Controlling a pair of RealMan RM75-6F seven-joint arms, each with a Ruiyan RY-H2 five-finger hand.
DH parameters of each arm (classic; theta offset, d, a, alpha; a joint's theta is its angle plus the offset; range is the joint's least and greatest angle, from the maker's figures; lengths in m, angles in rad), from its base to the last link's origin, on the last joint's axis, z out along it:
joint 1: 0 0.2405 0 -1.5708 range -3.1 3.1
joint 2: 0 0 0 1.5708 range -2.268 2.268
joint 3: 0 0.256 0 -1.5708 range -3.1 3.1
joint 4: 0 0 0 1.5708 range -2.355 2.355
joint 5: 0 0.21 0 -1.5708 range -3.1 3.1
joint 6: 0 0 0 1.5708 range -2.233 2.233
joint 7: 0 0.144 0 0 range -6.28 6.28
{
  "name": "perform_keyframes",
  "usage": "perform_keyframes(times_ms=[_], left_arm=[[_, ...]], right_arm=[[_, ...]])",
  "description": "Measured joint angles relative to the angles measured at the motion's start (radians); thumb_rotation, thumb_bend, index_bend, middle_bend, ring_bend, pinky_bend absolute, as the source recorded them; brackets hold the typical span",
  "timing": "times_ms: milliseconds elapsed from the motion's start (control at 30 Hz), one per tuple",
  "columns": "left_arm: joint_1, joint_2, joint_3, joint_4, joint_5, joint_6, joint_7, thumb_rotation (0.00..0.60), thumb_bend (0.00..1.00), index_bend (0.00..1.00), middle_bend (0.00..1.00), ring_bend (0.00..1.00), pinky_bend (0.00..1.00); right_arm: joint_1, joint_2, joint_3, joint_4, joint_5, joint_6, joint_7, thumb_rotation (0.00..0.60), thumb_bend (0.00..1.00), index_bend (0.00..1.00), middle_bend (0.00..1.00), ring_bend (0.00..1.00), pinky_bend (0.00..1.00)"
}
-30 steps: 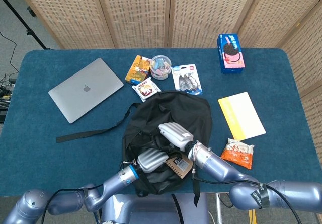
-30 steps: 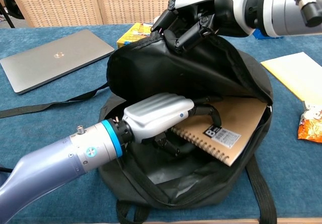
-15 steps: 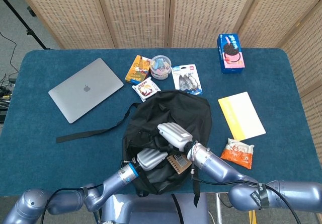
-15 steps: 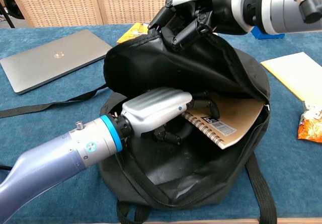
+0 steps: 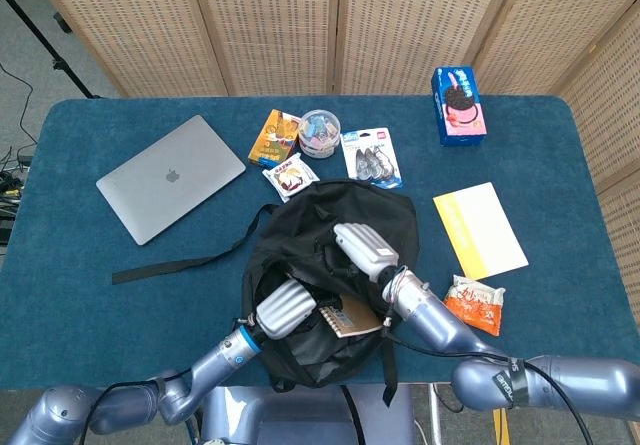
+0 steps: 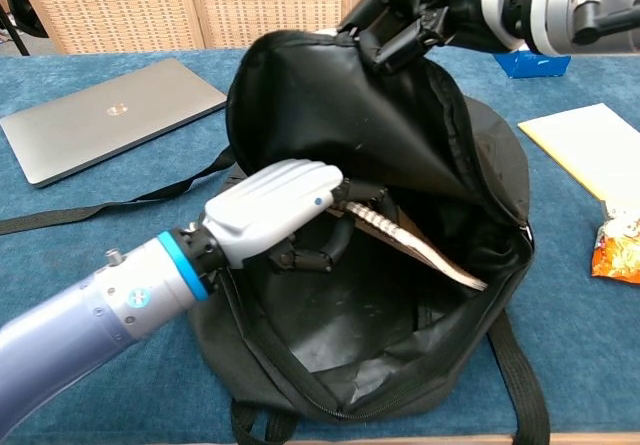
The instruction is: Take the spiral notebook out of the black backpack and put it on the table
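Observation:
The black backpack (image 5: 300,350) (image 6: 330,125) lies open at the table's near edge. My left hand (image 5: 284,308) (image 6: 272,211) is inside the opening and grips the spiral notebook (image 5: 349,318) (image 6: 415,247) by its coiled edge; the brown cover is tilted up on edge above the bag's floor. My right hand (image 5: 364,250) (image 6: 415,17) pinches the upper flap of the backpack and holds it raised, keeping the mouth wide. Part of the notebook is hidden behind my left hand.
A grey laptop (image 5: 170,177) (image 6: 105,115) lies at the left. A yellow pad (image 5: 479,229) (image 6: 587,145) and an orange snack packet (image 5: 472,304) lie at the right. Small packets, a tub (image 5: 320,132) and a blue box (image 5: 456,105) sit behind the bag.
My left hand has lifted the notebook from lying flat to standing on edge, and drawn it left and up. My right hand has pulled the flap farther back.

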Motion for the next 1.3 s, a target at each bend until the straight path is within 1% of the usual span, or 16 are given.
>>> perform_keyframes(times_ms=[200,433,667,767,833,1000,1167,1300], left_arm=[[0.016,0.019,0.004,-0.013,0.003,0.033,-0.046,0.600,1.00,0.73,0.49,0.42,0.49],[0.016,0.055,-0.010,-0.066,0.001,0.052,-0.076,0.600,1.00,0.74,0.50,0.43,0.49],[0.020,0.117,-0.029,-0.216,-0.011,0.067,-0.122,0.600,1.00,0.75,0.51,0.43,0.49],[0.026,0.138,-0.034,-0.281,-0.020,0.070,-0.141,0.600,1.00,0.76,0.51,0.43,0.49],[0.029,0.150,-0.039,-0.305,-0.026,0.070,-0.153,0.600,1.00,0.76,0.51,0.43,0.49],[0.042,0.151,-0.045,-0.310,-0.031,0.090,-0.205,0.600,1.00,0.76,0.51,0.43,0.49],[0.065,0.157,-0.049,-0.312,-0.024,0.147,-0.284,0.600,1.00,0.76,0.51,0.43,0.49],[0.085,0.172,-0.052,-0.325,-0.025,0.180,-0.330,0.600,1.00,0.76,0.51,0.43,0.49]], right_arm=[[-0.008,-0.011,-0.006,0.032,0.040,0.015,-0.014,0.600,0.67,0.67,0.69,0.58,0.56],[-0.021,-0.026,-0.011,0.064,0.058,0.007,-0.002,0.600,0.67,0.67,0.69,0.58,0.56],[-0.030,-0.044,-0.017,0.102,0.092,-0.006,0.001,0.600,0.67,0.67,0.69,0.58,0.56],[-0.035,-0.045,-0.003,0.101,0.117,-0.026,0.035,0.600,0.67,0.67,0.69,0.58,0.56],[-0.039,-0.043,0.008,0.099,0.129,-0.038,0.058,0.600,0.68,0.67,0.69,0.58,0.56],[-0.053,-0.021,0.047,0.091,0.175,-0.108,0.147,0.600,0.75,0.67,0.69,0.58,0.56],[-0.079,0.002,0.074,0.114,0.206,-0.194,0.243,0.600,0.89,0.67,0.69,0.58,0.56],[-0.102,0.011,0.083,0.151,0.203,-0.252,0.295,0.600,0.92,0.67,0.69,0.58,0.56]])
